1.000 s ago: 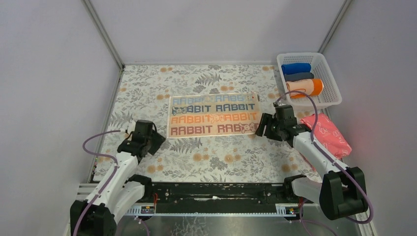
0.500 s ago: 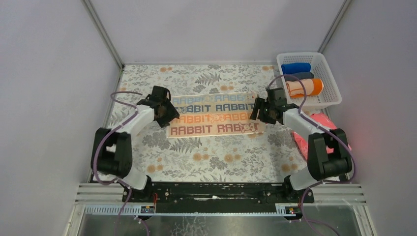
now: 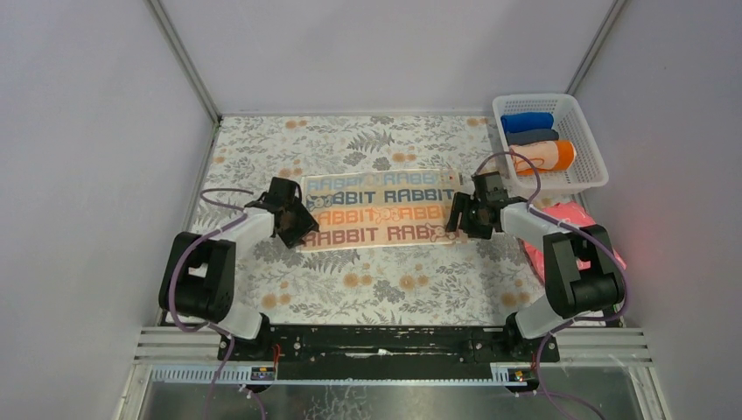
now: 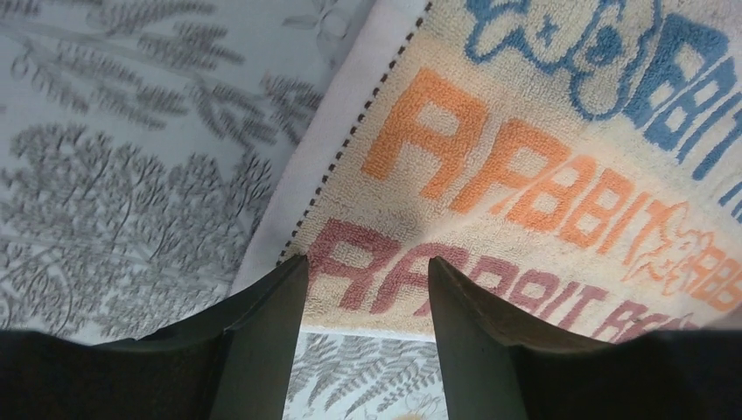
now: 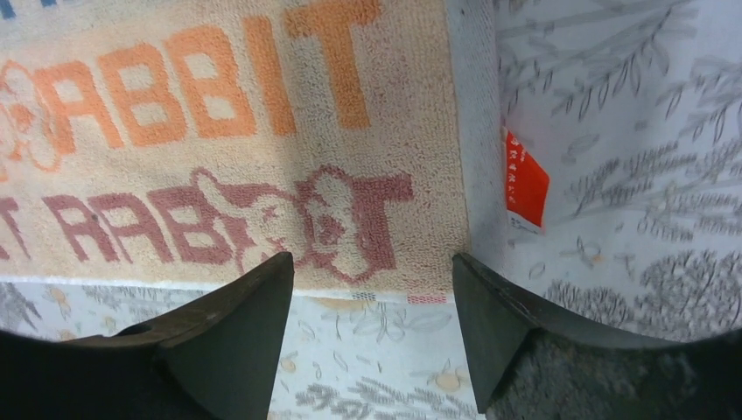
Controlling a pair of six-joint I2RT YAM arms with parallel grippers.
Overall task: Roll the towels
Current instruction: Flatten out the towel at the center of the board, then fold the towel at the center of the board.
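Two end effectors stand at the near corners of the lettered towel: the left end effector at the near-left corner, the right end effector at the near-right one. Both have their fingers apart over the near edge, and neither clamps the cloth. In front of the towel the flowered worktop has free space until the arm bases. Pale walls close the left, far and right sides.

The towel lies flat near the middle, its long axis going left to right, with a red label on the right edge. The rolled orange-bordered towel lies in the white basket at the far right, beside a blue roll and a grey roll. A pink cloth lies near the right arm.
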